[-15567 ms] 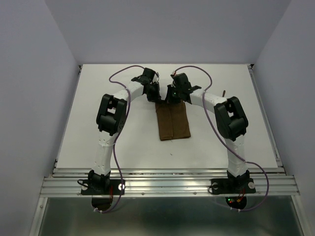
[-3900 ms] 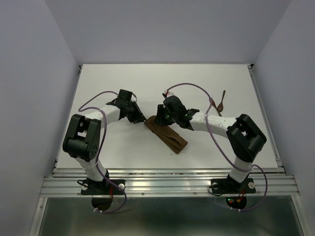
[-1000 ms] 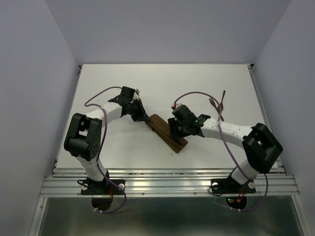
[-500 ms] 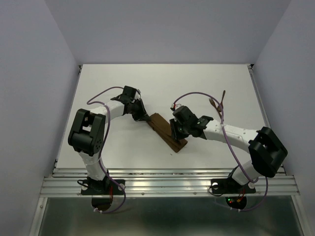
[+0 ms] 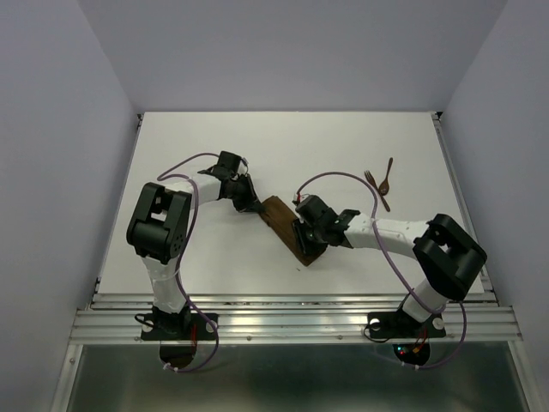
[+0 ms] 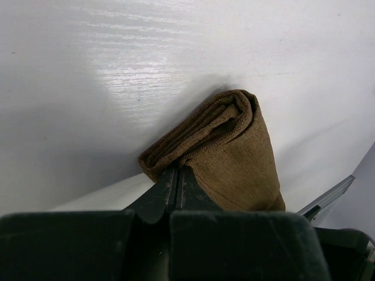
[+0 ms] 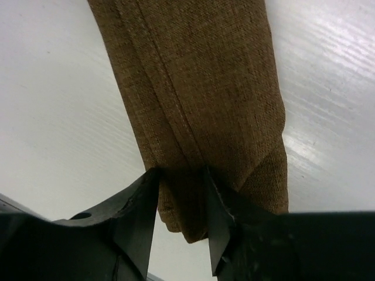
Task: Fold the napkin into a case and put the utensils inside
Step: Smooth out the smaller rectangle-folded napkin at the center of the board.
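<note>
Bright, even light from above. Streaky glare crosses the white table (image 6: pixel 117 64) in both wrist views; a soft shadow lies left of the napkin (image 6: pixel 234 152), and the near foreground is blurred.

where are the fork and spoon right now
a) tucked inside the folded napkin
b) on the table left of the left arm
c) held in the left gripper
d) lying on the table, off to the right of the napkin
d: the fork and spoon lie together on the white table, well to the right of the folded napkin and not touching it.
</note>
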Available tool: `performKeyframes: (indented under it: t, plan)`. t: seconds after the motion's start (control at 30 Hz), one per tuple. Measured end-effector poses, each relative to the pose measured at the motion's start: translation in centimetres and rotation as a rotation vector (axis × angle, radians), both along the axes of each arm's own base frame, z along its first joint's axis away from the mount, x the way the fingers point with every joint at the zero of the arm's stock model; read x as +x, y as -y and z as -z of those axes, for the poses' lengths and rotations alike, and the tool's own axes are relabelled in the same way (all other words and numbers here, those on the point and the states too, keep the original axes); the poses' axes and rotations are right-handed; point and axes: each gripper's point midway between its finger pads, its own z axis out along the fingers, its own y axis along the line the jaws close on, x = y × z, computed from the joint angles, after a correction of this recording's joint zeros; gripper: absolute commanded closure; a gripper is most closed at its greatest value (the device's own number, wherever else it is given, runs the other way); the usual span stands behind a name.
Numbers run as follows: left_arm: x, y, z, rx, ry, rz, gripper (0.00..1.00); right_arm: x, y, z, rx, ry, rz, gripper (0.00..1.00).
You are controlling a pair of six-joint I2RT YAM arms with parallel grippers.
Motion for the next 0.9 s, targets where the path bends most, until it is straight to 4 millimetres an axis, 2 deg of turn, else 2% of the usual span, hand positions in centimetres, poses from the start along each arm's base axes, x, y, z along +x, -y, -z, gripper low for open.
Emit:
performKeyframes:
  t: [0.03,0.3,0.5,0.53,0.63,0.7,0.73,0.9]
  plan:
    - [0.03,0.08,0.06,-0.003,-0.002,0.002,1.0,-0.11,-0.02,0.46,-0.008,-0.006,-0.003,0.54]
    - [0.44,0.35,0.03,-0.014,0.011,0.01,1.0,-0.24,-0.66,0.44,-0.031,0.041,-0.016,0.54]
    - [0.47,0.38,0.01,-0.015,0.014,0.013,1.0,0.02,-0.25,0.5,-0.057,0.06,0.0,0.72]
    - [0.48,0.39,0.02,-0.015,0.014,0.013,1.0,0.07,-0.2,0.49,-0.06,0.064,0.003,0.78]
    - [0.52,0.45,0.01,-0.018,0.016,0.014,1.0,0.17,-0.14,0.47,-0.063,0.069,0.012,0.84]
    - [0.53,0.45,0.0,-0.018,0.016,0.014,1.0,0.23,-0.09,0.46,-0.065,0.072,0.014,0.97]
    - [0.54,0.46,0.0,-0.019,0.017,0.014,1.0,0.25,-0.07,0.45,-0.066,0.073,0.016,0.99]
    - [0.56,0.47,-0.01,-0.019,0.018,0.015,1.0,0.33,0.07,0.36,-0.069,0.077,0.026,0.98]
